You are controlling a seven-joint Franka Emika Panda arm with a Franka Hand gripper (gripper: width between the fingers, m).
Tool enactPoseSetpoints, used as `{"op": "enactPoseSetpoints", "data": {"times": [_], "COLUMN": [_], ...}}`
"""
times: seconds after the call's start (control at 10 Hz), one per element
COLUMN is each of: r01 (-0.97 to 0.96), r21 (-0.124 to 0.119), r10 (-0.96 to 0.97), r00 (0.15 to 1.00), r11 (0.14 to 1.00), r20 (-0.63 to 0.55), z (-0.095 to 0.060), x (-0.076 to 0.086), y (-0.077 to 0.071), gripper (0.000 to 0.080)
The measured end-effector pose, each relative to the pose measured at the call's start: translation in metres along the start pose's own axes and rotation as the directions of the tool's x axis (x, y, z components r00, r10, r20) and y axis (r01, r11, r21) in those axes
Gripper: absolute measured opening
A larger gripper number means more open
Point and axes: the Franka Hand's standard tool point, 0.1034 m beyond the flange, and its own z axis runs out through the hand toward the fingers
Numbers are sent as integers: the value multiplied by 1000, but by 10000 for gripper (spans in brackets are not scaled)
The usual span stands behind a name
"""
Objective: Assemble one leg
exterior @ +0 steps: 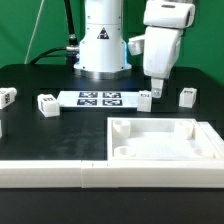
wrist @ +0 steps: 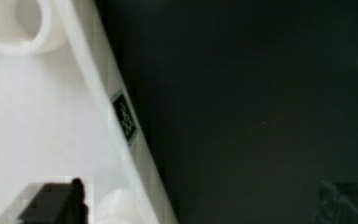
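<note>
On the black worktop (exterior: 40, 75), beyond the large flat white rimmed plastic panel (exterior: 160, 140), the robot's pincer (wrist: 202, 198) hangs spread and empty; lowered off-centre, it could topple the short white plastic leg (exterior: 145, 100) standing just beside it, toward the exterior view's left.

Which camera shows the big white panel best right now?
The exterior view: the white panel appears nearly whole there, in the foreground, with its raised rim and round corner sockets. The wrist view catches only a close-up strip of the panel: two round sockets and an edge bearing a black-and-white tag.
</note>
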Motion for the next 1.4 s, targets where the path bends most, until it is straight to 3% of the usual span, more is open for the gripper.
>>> {"op": "enactPoseSetpoints", "data": {"times": [0.2, 0.4, 0.6, 0.8, 1.0, 1.1, 1.2, 1.4], "r01": [-248, -555, -730, -804, -905, -960, -981, -981], "r21": [5, 41, 82, 94, 111, 129, 128, 127], "r10": [248, 557, 734, 809, 910, 968, 989, 987], "r00": [968, 829, 678, 587, 414, 252, 148, 152], "r11": [969, 831, 678, 587, 412, 250, 143, 145], "r20": [-28, -51, -33, -24, 0, 3, 29, 46], "z": [2, 11, 14, 14, 14, 19, 23, 25], "x": [-2, -1, 0, 2, 3, 0, 1, 7], "y": [-7, -33, -41, -41, -43, -52, -72, -88], "gripper": [648, 648, 648, 648, 648, 648, 648, 648]}}
